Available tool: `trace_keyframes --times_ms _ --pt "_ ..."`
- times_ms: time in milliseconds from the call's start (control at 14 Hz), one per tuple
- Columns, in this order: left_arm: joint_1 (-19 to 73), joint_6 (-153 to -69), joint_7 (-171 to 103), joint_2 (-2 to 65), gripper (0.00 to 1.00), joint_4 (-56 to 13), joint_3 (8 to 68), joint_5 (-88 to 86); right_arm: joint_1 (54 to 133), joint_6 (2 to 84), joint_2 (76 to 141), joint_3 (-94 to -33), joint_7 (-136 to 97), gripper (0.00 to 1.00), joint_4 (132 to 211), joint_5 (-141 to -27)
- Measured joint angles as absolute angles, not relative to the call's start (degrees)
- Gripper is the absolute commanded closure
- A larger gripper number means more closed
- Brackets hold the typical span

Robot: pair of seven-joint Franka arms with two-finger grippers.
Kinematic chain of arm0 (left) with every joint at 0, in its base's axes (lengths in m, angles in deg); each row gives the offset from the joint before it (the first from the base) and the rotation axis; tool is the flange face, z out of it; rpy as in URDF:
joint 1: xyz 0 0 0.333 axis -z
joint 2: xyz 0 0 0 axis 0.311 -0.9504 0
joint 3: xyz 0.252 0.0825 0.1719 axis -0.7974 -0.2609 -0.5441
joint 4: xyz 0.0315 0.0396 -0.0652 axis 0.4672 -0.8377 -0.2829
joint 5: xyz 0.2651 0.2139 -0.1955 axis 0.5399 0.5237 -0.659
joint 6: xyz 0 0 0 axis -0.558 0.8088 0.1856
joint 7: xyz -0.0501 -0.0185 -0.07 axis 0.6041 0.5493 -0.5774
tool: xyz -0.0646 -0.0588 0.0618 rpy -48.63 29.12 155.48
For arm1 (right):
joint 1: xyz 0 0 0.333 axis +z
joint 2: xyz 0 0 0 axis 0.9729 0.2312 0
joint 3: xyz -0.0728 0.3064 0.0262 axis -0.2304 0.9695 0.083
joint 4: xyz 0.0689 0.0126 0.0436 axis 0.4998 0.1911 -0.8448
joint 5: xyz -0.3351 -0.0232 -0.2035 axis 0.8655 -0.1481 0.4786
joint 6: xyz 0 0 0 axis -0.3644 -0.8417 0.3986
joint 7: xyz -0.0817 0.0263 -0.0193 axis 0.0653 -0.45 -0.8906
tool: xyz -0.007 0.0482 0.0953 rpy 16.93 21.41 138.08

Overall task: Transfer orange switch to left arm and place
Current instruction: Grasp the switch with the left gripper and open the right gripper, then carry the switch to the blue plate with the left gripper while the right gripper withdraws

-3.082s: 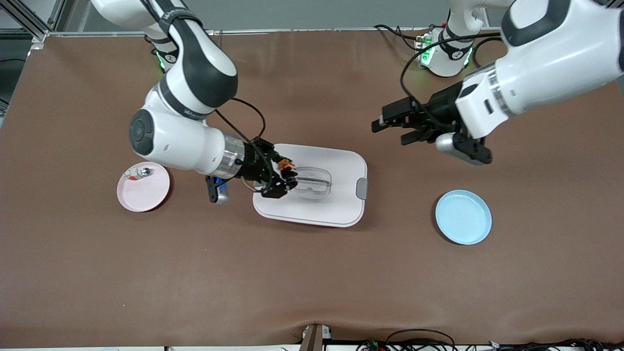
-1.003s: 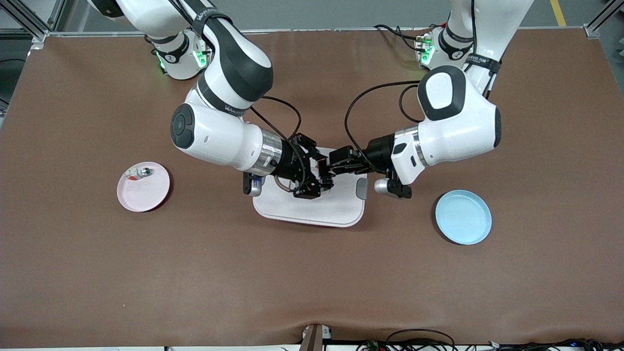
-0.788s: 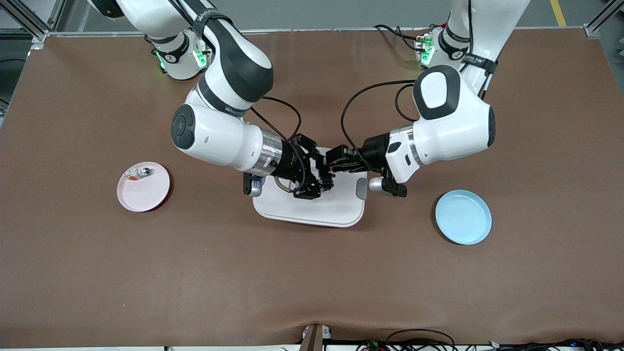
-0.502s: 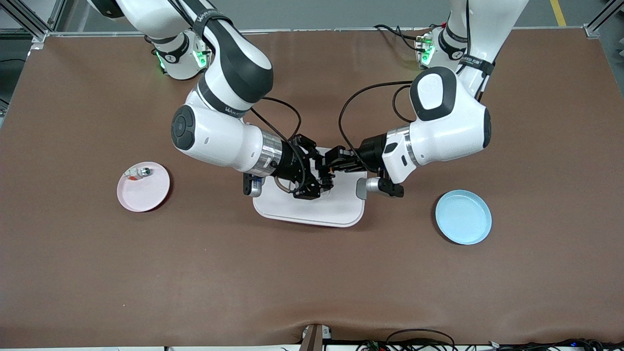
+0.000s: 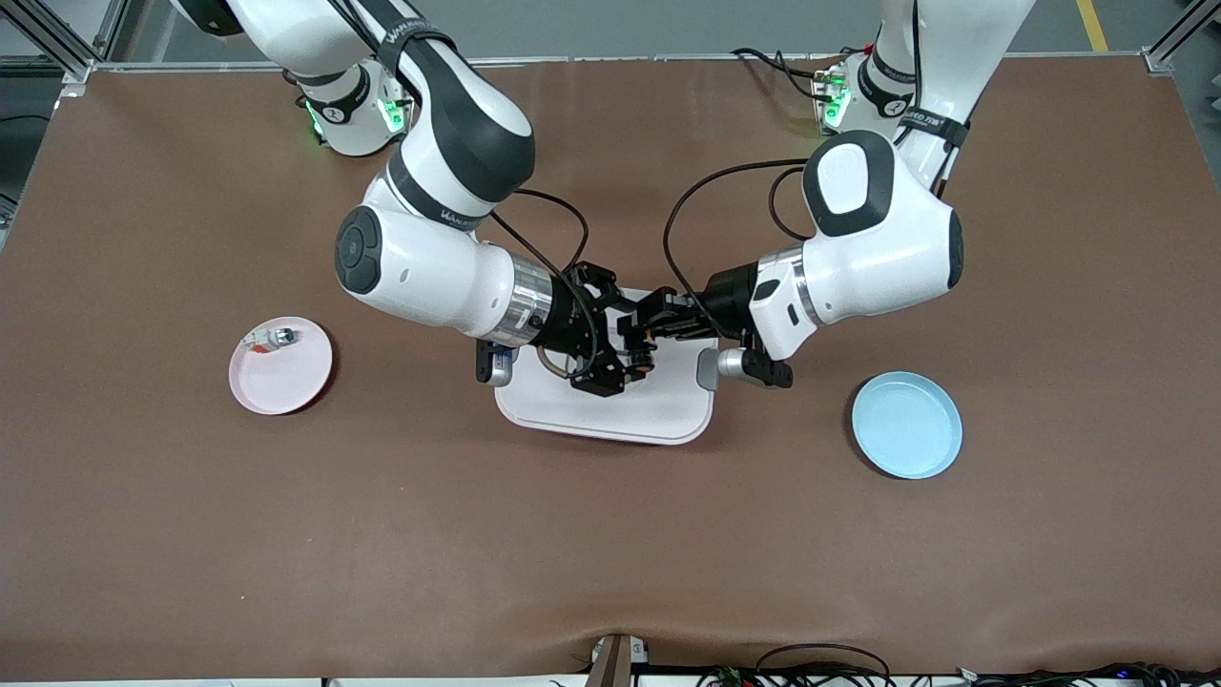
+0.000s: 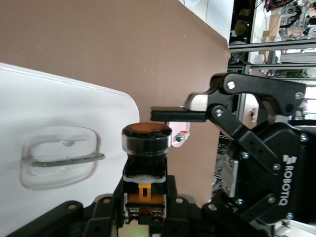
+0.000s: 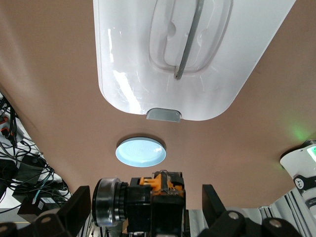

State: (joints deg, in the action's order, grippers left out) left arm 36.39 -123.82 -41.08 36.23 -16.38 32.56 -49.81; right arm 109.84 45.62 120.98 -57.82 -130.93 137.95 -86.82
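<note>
Both grippers meet in the air over the white box (image 5: 668,410). My left gripper (image 5: 637,332) is shut on the black body of the orange switch (image 5: 637,345). In the left wrist view the switch (image 6: 146,143) stands up from my left gripper (image 6: 145,195), orange cap on top. My right gripper (image 5: 622,358) is open around the switch. In the right wrist view its jaws stand wide apart on either side of the switch (image 7: 153,197), clear of it. One of its fingers (image 6: 177,114) shows just above the cap in the left wrist view. The box lid shows below (image 6: 49,113) (image 7: 148,59).
A pink plate (image 5: 277,377) toward the right arm's end holds a small silver-and-white part (image 5: 272,336). A light blue plate (image 5: 906,425) lies toward the left arm's end; it shows in the right wrist view (image 7: 140,151). Brown table all around.
Three seconds ago my right gripper held the switch over the box and the left arm was raised and away. The left gripper has come in and shut on the switch; the right jaws have spread.
</note>
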Motion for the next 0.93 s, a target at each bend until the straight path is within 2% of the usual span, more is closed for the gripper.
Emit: trace_keyframes --times_ms 215,645,932 --pt "36.23 -123.98 -40.97 36.26 1.00 -15.75 32.41 -43.83 109.56 44.34 120.99 -58.17 -126.03 0.00 137.67 -86.79" --pt "33.85 -124.74 -40.72 36.26 1.00 -15.50 31.64 -16.91 101.99 27.59 120.88 -59.36 -99.07 0.00 136.52 -85.71" --pt "31.56 -121.57 -45.75 36.16 1.00 -15.77 31.58 -3.47 97.25 17.71 119.87 -59.38 -81.12 0.00 135.91 -75.48"
